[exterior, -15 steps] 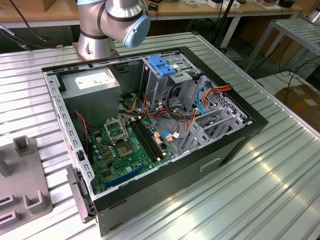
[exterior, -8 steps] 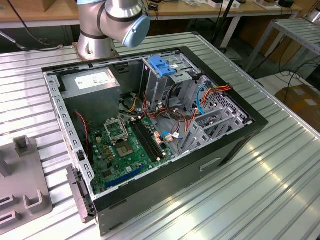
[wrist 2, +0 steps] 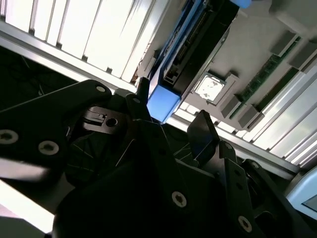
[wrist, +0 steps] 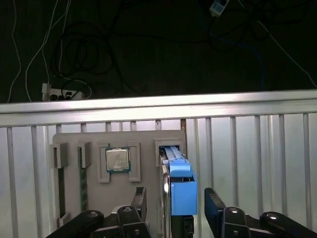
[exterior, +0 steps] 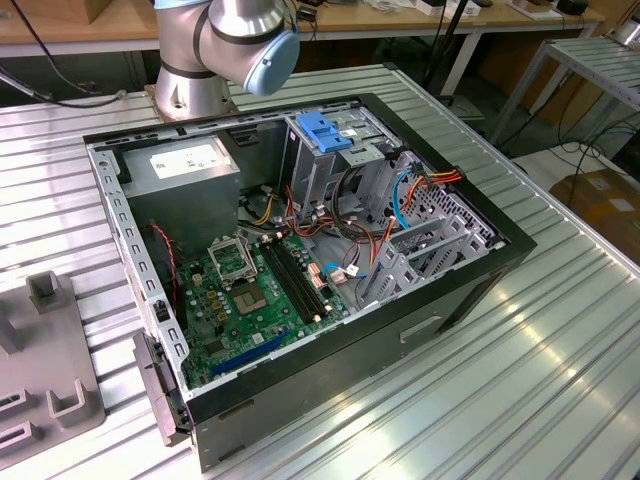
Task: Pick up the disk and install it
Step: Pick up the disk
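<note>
In the first wrist view the gripper (wrist: 176, 197) is spread open; its black fingers (wrist: 212, 201) flank the disk (wrist: 182, 191), apparently without touching it; the disk stands on edge in a slot of the grey fixture tray (wrist: 143, 136), just beside a processor chip (wrist: 118, 159); in the exterior view the open computer case (exterior: 350, 385) lies on the ribbed metal table (exterior: 560, 380).
</note>
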`<state>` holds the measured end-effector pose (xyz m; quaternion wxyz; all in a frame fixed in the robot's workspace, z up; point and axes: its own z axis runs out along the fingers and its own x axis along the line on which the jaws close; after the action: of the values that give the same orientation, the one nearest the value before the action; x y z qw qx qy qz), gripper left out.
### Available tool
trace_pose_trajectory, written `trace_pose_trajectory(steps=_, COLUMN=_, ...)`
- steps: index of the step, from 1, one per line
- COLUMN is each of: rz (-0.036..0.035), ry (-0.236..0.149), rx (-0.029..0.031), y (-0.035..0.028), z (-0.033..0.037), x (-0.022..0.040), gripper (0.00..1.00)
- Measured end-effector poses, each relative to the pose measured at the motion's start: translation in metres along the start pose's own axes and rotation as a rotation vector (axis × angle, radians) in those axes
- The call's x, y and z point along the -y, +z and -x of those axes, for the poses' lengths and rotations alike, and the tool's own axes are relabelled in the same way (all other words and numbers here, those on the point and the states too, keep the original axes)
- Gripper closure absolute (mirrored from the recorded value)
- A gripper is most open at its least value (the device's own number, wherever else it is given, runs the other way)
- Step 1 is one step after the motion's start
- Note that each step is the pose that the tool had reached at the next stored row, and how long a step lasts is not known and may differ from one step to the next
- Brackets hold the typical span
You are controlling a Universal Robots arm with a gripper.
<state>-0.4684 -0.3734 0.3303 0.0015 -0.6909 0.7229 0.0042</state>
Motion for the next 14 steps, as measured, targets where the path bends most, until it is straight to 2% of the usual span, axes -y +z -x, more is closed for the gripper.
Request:
trace_pose_trajectory(steps=5, rz=0.0001, ry=-0.006, rx=0.0, y=0.0107, z=-0.0001, x=-0.0023, gripper=0.42)
trace_pose_trajectory(steps=9, rz=0.0001, ry=-0.006, rx=0.0005, y=0.0226, z=0.0, x=-0.0023, gripper=0.42)
trace_pose_trajectory(steps=14, rz=0.0001, ry=-0.006, rx=0.0021, y=0.0288, z=0.0005, x=-0.0023, gripper=0.42)
